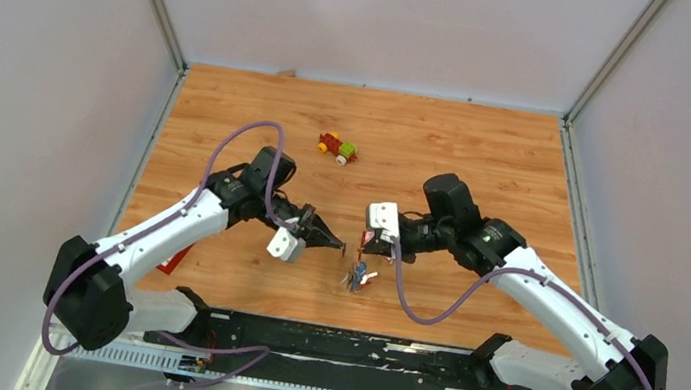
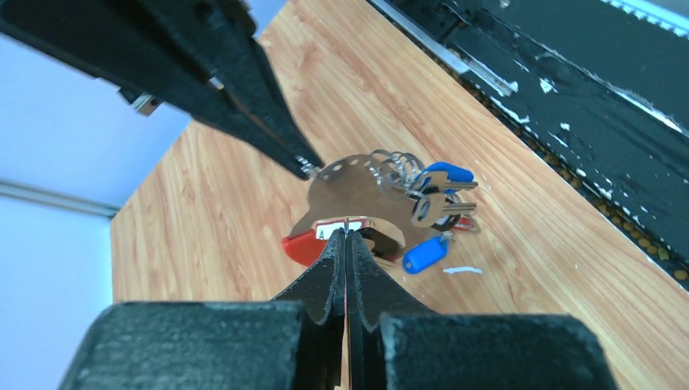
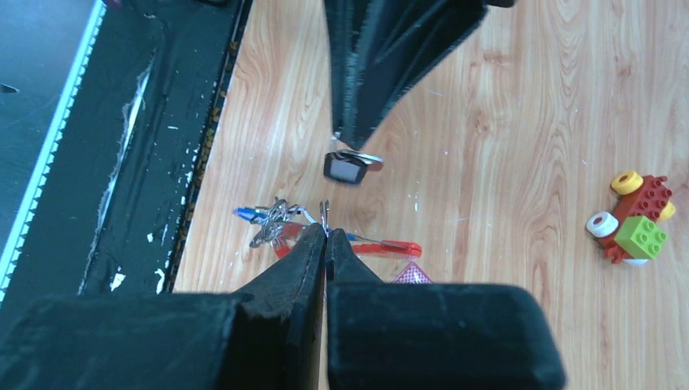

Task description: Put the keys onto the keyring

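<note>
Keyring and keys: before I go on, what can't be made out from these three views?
- Top external: the keys are a tiny clump, too small to count.
- Left wrist: the left pincer is shut; its own black tips hide whether anything is pinched.
- Right wrist: the right pincer covers the middle of the keyring; whether it grips the metal sliver at its tip is unclear.

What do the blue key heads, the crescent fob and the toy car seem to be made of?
Blue key heads: likely plastic, smooth with a soft sheen. Crescent fob: polished metal or mirror-coated plastic, since it reflects the wooden table. Toy car: apparently moulded plastic bricks, studs showing on top.
</note>
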{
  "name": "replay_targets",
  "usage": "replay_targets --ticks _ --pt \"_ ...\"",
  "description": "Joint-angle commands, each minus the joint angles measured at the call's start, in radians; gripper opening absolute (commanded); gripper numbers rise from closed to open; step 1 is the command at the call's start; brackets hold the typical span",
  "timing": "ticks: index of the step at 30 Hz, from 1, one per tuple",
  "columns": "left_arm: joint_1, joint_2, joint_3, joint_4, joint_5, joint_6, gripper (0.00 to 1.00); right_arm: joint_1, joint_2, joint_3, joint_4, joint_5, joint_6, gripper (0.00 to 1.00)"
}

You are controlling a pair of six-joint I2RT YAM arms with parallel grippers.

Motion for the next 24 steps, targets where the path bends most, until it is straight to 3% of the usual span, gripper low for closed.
replay_targets --ticks 1,4,6,9,11,12,20,24 --pt "0.036 0.013 0.036 0.070 0.154 -0.159 0.00 -0.004 -0.007 0.067 0.003 -0.099 0.000 0.00" --pt "0.058 0.042 0.042 0.015 0.227 -0.127 0.00 -0.005 -0.005 0.071 -0.008 -0.115 -0.008 0.00" --pt "0.069 0.076 0.063 -0.106 0.287 -0.011 0.00 -0.004 -0.003 0.071 -0.007 -0.106 -0.007 0.00" --pt "0.075 0.165 0.142 -0.480 0.370 0.334 0.00 -0.004 0.003 0.078 -0.006 -0.107 -0.001 0.00" --pt "0.074 0.260 0.216 -0.857 0.386 0.657 0.00 -0.004 0.013 0.084 -0.007 -0.122 0.002 0.00" --pt "0.073 0.304 0.247 -0.945 0.386 0.734 0.00 -0.004 0.019 0.086 -0.007 -0.130 0.004 0.00" --pt "0.033 0.297 0.217 -0.959 0.386 0.779 0.00 0.008 0.050 0.088 0.004 -0.132 0.025 0.00" --pt "0.035 0.269 0.333 -0.967 0.335 0.654 0.00 0.008 0.038 0.088 0.000 -0.090 0.015 0.00"
